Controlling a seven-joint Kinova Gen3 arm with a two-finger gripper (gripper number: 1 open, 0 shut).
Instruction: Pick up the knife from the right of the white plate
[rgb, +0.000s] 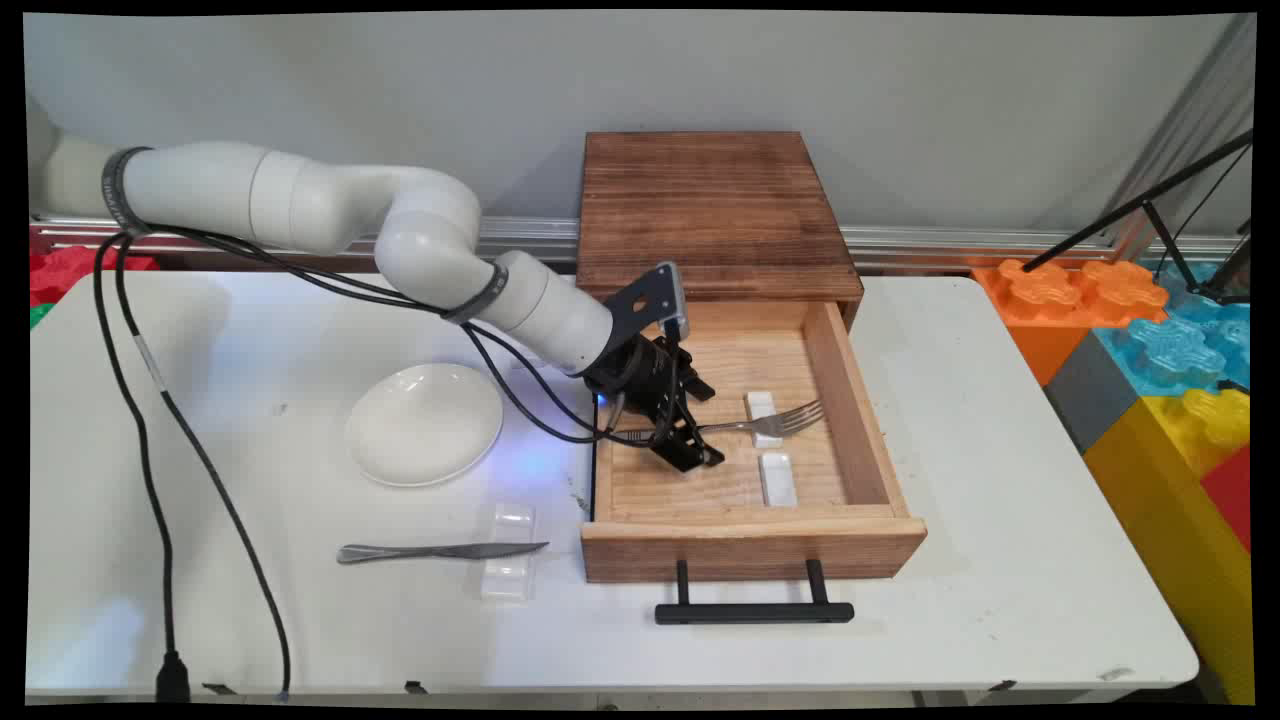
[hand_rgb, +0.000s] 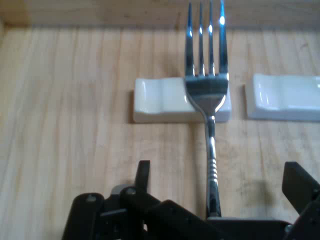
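My black gripper (rgb: 690, 445) (hand_rgb: 220, 172) is down inside the open wooden drawer (rgb: 750, 545). It stands open, one finger on each side of a silver fork's handle. The fork (rgb: 770, 425) (hand_rgb: 210, 95) points away from the hand toward the drawer's right wall. The fork's neck lies across a small white rest (rgb: 760, 402) (hand_rgb: 160, 102). A second white rest (rgb: 778, 480) (hand_rgb: 285, 97) lies beside it, nearer the drawer front, with nothing on it. The fork's handle passes between the fingers and its end is hidden under the hand.
The drawer juts from a dark wooden cabinet (rgb: 715, 210) and has a black handle (rgb: 755, 612) at the front. Left of it lie a white plate (rgb: 425, 422), a knife (rgb: 440, 551) and clear rests (rgb: 512, 520). Coloured blocks (rgb: 1150, 340) stand off the table's right.
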